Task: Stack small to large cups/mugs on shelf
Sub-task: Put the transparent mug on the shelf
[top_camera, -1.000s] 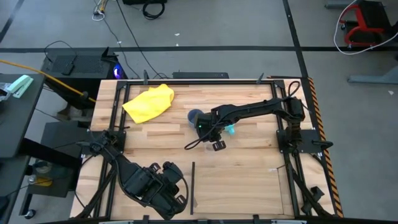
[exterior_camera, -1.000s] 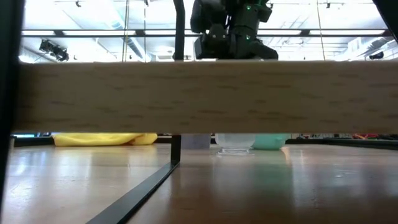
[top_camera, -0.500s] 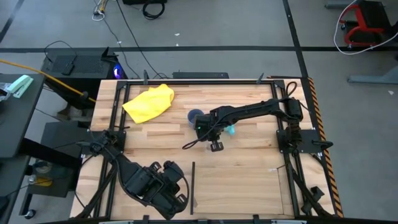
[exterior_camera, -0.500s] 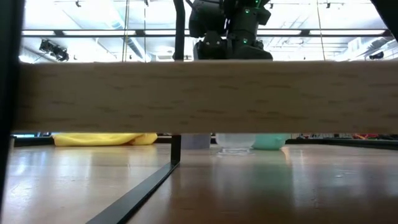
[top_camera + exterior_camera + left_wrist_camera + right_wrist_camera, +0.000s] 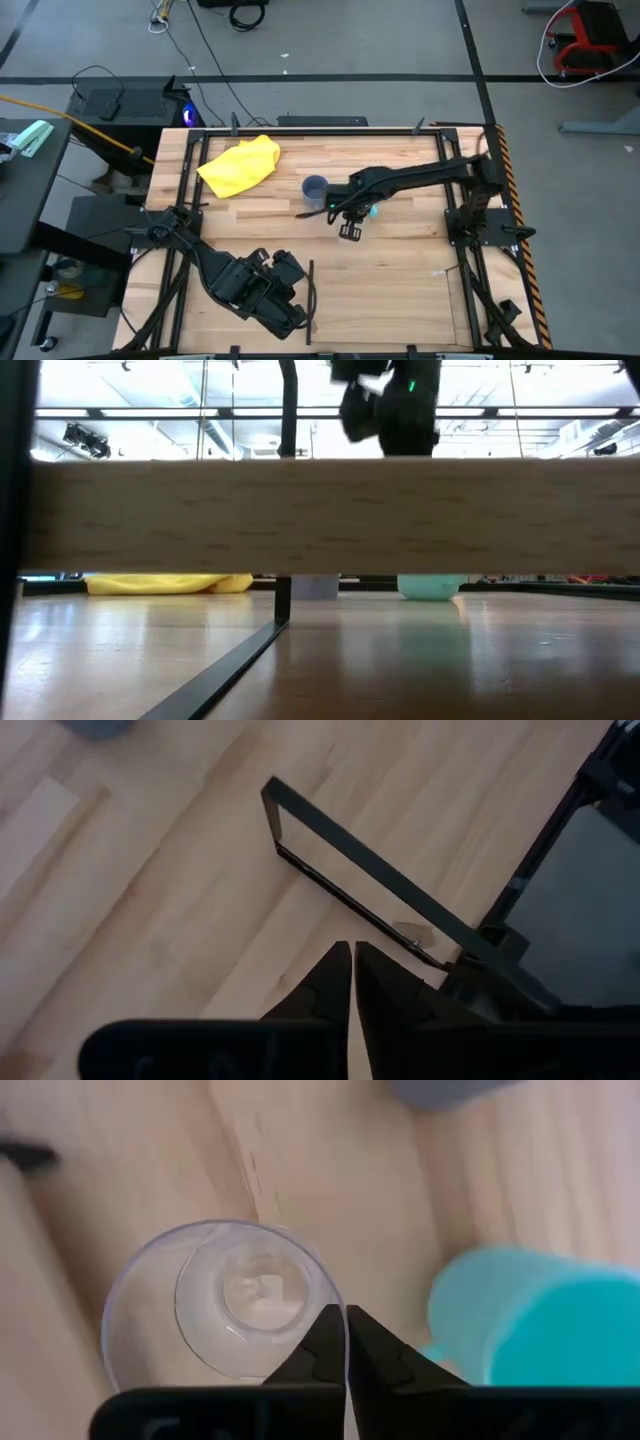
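My right gripper (image 5: 350, 232) is over the table's middle, shut on the tiny clear cup (image 5: 220, 1300), which is off the table. The cyan mug (image 5: 372, 210) stands on its base just beside it and also shows in the right wrist view (image 5: 530, 1320). The grey-blue mug (image 5: 315, 188) stands upright to its left. The shelf section (image 5: 390, 300) lies near the front, edged by a black divider bar (image 5: 310, 300). My left gripper (image 5: 298, 316) is shut and empty at the near side, next to that bar (image 5: 370, 880). My right gripper pinches the clear cup's rim (image 5: 338, 1312) between its two fingers, one finger inside the cup and one outside. The fingers come from above, pointing down. The cup hangs upright with its mouth up, lifted clear of the table.
A yellow cloth (image 5: 240, 163) lies at the far left of the table. A black metal frame (image 5: 460, 215) runs along the table's sides. In the low view a wooden plank (image 5: 320, 515) hides the right gripper's fingers and the cup.
My right gripper has risen with the clear cup, which has left the table where it stood beside the cyan mug. The right arm has drawn toward the table's right, uncovering the grey-blue mug. My left arm has shifted toward the divider bar.
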`<state>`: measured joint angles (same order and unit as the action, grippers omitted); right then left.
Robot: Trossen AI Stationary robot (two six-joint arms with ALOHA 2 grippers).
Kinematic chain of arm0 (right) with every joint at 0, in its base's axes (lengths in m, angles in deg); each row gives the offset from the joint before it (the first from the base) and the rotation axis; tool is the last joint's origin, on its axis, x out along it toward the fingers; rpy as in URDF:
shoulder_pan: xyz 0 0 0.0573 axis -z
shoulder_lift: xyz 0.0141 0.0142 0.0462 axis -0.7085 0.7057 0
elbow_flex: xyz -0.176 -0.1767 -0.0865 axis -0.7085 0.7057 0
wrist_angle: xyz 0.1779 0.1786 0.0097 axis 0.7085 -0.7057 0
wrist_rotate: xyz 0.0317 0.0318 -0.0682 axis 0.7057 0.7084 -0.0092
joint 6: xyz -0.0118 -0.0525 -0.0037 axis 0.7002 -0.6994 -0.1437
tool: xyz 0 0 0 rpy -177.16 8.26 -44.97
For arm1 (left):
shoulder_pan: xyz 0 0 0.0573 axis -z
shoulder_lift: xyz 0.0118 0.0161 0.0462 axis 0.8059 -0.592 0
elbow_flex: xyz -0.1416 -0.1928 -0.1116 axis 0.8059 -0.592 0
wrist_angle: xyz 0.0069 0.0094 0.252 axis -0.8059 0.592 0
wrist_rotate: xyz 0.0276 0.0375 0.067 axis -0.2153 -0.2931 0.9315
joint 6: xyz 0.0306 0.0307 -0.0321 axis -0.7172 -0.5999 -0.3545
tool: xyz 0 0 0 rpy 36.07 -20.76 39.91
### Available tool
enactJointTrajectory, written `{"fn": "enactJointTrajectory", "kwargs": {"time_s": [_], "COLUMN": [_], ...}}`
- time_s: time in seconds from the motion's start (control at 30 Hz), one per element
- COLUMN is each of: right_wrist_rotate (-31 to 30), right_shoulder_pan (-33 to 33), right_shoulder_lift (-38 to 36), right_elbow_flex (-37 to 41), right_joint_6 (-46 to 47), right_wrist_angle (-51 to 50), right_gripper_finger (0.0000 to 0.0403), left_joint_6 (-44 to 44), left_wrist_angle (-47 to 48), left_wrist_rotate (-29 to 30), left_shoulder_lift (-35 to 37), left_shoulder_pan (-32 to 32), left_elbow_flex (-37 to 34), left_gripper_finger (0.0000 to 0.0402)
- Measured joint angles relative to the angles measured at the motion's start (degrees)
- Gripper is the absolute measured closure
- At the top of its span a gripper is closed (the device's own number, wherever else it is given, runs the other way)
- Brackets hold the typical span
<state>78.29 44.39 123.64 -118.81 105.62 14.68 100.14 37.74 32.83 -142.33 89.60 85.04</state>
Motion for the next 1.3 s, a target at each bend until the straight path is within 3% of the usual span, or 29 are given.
{"fn": "enactJointTrajectory", "kwargs": {"time_s": [0.23,0.43,0.6,0.87,1.03,1.3], "right_wrist_rotate": [-5.19,-11.95,-12.78,-9.27,-1.68,-0.17], "right_shoulder_pan": [-4.79,-15.84,-27.05,-42.49,-44.85,-44.12], "right_shoulder_lift": [-15.07,-23.59,-23.41,-16.07,-10.86,-3.88], "right_elbow_flex": [-0.07,-0.07,-0.05,-0.05,-0.03,-0.01], "right_joint_6": [26.32,57.33,79.81,109.23,113.48,114.33], "right_wrist_angle": [-7.17,-16.79,-21.25,-20.83,-20.36,-20.25], "right_gripper_finger": [0.0401,0.0402,0.0402,0.0402,0.0402,0.0403], "left_joint_6": [-11.86,-22.05,-28.44,-34.19,-35.27,-35.01], "left_wrist_angle": [0.01,0.01,-0.01,0.0,-0.02,-0.23], "left_wrist_rotate": [0.52,4.57,7.05,7.07,7.1,7.92], "left_shoulder_lift": [0.0,0.0,0.0,0.0,0.0,0.0], "left_shoulder_pan": [-2.7,-4.47,-5.85,-7.52,-7.88,-8.51], "left_elbow_flex": [0.0,0.0,0.0,0.0,0.0,0.0], "left_gripper_finger": [0.0391,0.0389,0.039,0.0388,0.0382,0.0392]}}
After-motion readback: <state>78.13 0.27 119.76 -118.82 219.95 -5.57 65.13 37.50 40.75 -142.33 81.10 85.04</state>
